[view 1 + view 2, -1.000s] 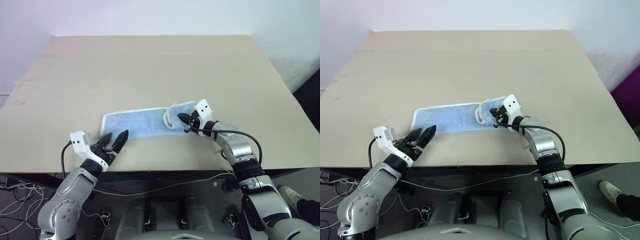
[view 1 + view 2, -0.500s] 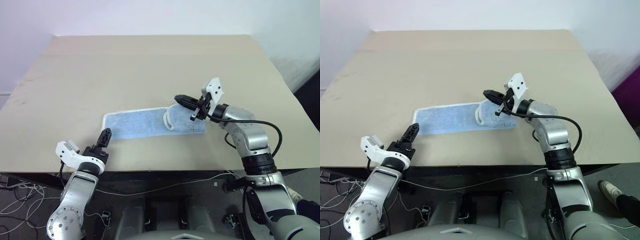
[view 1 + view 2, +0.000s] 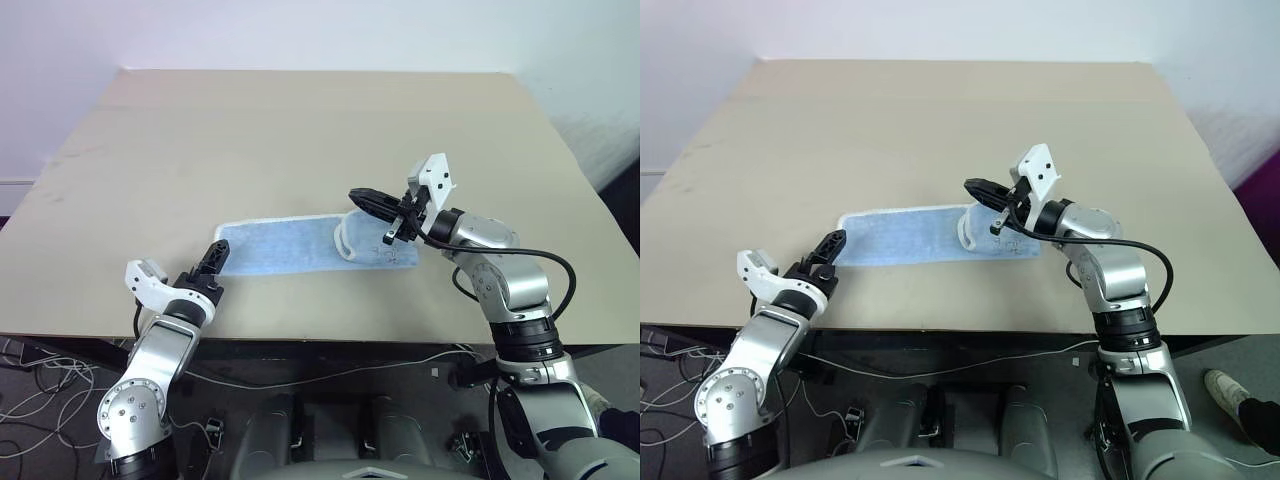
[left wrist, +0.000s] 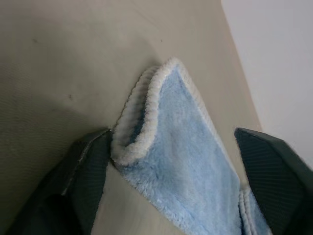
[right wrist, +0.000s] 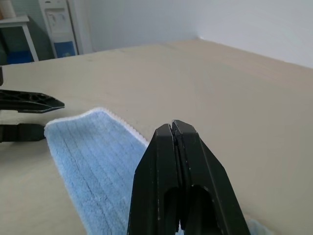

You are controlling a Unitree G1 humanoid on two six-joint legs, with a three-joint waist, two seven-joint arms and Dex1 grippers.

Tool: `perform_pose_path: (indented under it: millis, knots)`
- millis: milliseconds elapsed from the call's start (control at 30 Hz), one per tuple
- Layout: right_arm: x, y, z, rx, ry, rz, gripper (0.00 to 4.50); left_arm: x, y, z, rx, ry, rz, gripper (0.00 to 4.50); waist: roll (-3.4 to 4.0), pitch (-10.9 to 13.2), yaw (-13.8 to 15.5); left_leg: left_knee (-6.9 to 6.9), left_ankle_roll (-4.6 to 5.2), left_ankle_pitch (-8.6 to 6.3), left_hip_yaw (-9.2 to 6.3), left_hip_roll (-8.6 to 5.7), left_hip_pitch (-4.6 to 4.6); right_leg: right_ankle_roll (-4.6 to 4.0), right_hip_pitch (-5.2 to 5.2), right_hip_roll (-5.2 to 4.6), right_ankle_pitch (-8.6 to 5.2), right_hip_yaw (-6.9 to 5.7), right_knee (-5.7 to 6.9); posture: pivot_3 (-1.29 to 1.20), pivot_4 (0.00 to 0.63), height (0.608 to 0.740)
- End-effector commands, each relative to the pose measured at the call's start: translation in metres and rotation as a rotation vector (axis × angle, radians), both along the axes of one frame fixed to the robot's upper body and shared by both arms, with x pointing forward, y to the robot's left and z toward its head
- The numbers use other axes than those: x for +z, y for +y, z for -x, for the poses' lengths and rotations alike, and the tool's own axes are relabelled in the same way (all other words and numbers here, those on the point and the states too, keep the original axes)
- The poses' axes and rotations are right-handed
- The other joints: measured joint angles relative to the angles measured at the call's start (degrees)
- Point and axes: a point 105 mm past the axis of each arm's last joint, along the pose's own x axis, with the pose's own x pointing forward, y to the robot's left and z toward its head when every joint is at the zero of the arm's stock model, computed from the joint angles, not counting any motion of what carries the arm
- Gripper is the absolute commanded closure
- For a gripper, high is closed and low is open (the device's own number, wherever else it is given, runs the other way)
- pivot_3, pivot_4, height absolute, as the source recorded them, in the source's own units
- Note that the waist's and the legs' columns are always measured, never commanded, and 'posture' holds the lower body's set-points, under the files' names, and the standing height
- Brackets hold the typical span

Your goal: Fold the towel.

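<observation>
— Towel [image 3: 300, 247] first: from the head cameras we see it lying flat and long near the front edge of the table [image 3: 300, 130], its right end bunched into a small white-edged fold. Where are our grippers?

— Our left gripper [image 3: 209, 264] sits at the towel's left end, low to the table; our right gripper [image 3: 368, 199] hangs above the bunched right end, arm raised. From up here we judge the step in hand to be the pick-up of the left corner.

— And the left wrist camera?

— There the corner curls up off the wood, white edging rolled over. One finger [image 4: 83, 171] touches that curl, the other [image 4: 274, 166] stands well apart on the far side — jaws wide, holding nothing yet. To do it well, we'd bring both layers of the rolled edge between the pads before closing, so the grip takes the hem and not loose pile.

— The right wrist camera?

— Its fingers [image 5: 183, 181] are pressed together with nothing between them; the towel lies below, and our left gripper's black fingers show at the far end.

— The surface and room?

— A plain tan tabletop, matte, bare apart from the towel. Pale walls behind; a white cabinet [image 5: 63, 27] stands at the back — and cables [image 3: 40, 385] trail on the floor under the front edge.
</observation>
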Motion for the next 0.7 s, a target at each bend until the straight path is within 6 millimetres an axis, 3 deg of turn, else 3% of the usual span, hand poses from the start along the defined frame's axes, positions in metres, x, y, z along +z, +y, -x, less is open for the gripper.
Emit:
perform_pose_path:
  millis: [33, 300, 533, 700]
  knots:
    - [0.011, -0.002, 0.007, 0.001, -0.049, -0.007, 4.50, 0.005, -0.011, -0.005, -0.059, -0.021, 0.016, 1.69, -0.01, 0.0, -0.1, 0.00, 0.01, 0.01, 0.00, 0.00, 0.00, 0.00, 0.00, 0.00, 0.00, 0.00, -0.01, 0.00, 0.150, 0.740]
    - [0.003, -0.004, 0.014, -0.019, -0.030, 0.000, 4.50, 0.014, -0.005, -0.014, -0.052, -0.064, 0.025, 4.48, -0.02, 0.0, -0.2, -0.01, 0.04, 0.02, 0.01, 0.03, -0.07, 0.00, -0.06, 0.01, 0.00, 0.01, -0.03, 0.00, 0.150, 0.740]
    - [0.001, -0.005, 0.015, -0.030, -0.020, -0.006, 4.50, 0.025, 0.015, -0.020, 0.008, -0.114, -0.009, 4.48, -0.03, 0.0, -0.2, -0.01, 0.02, 0.01, 0.00, 0.04, -0.08, 0.00, -0.08, -0.01, 0.00, 0.01, -0.04, 0.00, 0.150, 0.740]
    - [0.000, -0.007, 0.014, -0.040, -0.018, -0.006, 4.50, 0.052, 0.054, -0.019, 0.067, -0.223, -0.133, 4.48, -0.04, 0.0, -0.3, -0.02, 0.00, 0.02, 0.01, 0.08, -0.13, 0.00, -0.16, 0.01, 0.00, 0.01, -0.03, 0.00, 0.150, 0.740]
